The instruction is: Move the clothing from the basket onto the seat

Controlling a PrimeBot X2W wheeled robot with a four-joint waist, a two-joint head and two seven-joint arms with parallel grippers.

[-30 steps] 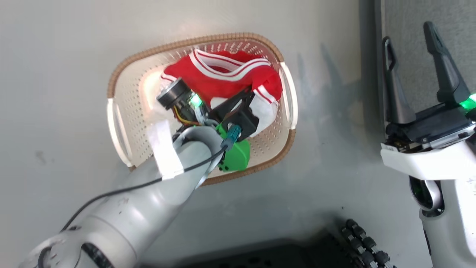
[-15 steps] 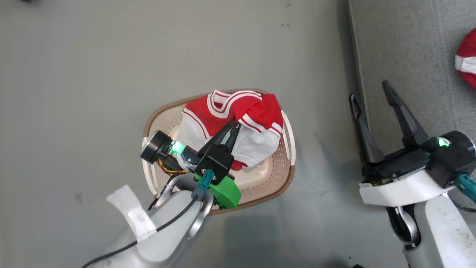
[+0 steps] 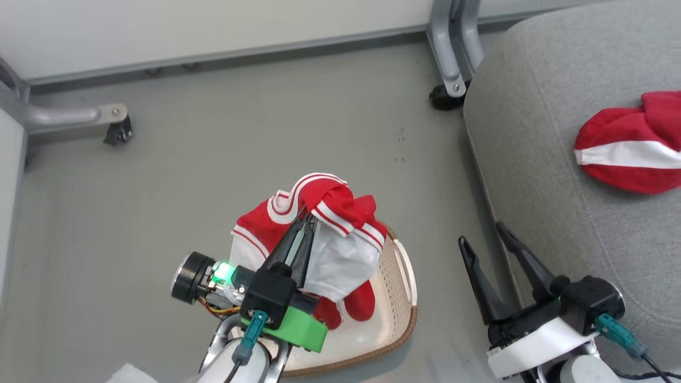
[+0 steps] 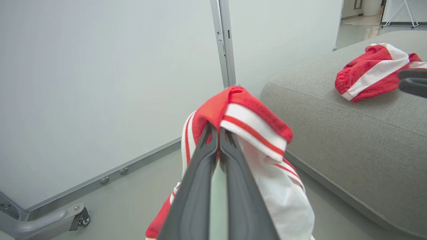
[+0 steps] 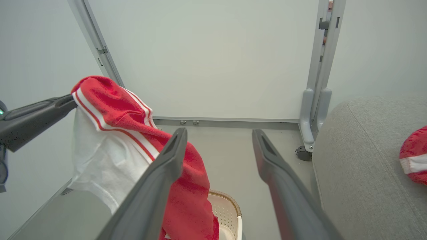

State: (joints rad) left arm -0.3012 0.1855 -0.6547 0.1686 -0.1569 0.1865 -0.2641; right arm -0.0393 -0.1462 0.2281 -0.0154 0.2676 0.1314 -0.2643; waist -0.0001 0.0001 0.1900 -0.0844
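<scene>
The left tool (image 3: 305,223) is pinching a red and white garment (image 3: 340,239), its two dark fingers pressed together on a striped red fold at their tips. The cloth is draping over the fingertips, with a white panel hanging on the side toward the right tool and red fabric trailing below. Directly beneath the left tool the cream basket (image 3: 396,287) is sitting on the grey floor (image 3: 213,175). The garment's lowest red end is hanging over the basket's inside; whether it is touching the bottom cannot be told. The right tool (image 3: 481,234) is holding nothing, its fingers spread wide, just beside the basket and at the edge of the grey seat (image 3: 532,133). Well beyond the right tool's tips, a second red garment (image 3: 628,154) with a white band is lying bunched on the seat. Beyond both tools, a wheeled partition frame (image 3: 449,64) is standing near the seat's far corner.
</scene>
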